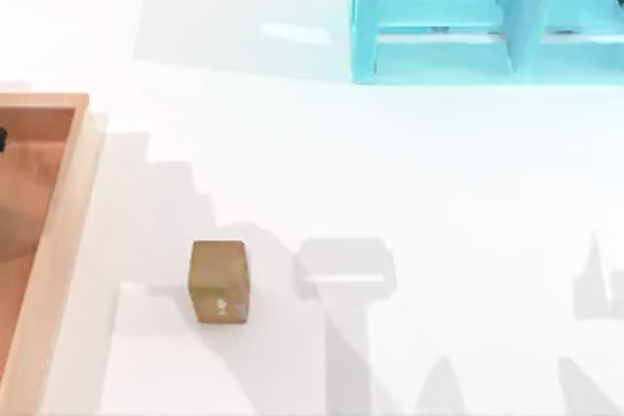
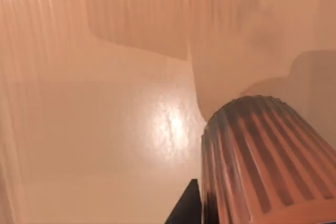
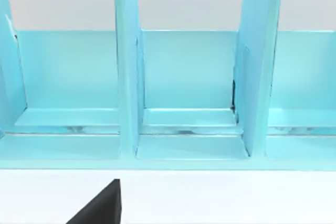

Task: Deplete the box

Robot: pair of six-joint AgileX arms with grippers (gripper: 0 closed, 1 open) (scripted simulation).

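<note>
Wooden, shallow, tan-walled box sits at the tabletop's left edge. Left wrist view looks inside it, close upon a ribbed orange-brown cup-shaped object; the left hand's state cannot be told. Judged step: reaching in. Next move calls for closing on that object and lifting clear.

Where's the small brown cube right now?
In the top view, the golden-brown cube sits on the white table, left of centre, just right of the wooden box.
</note>
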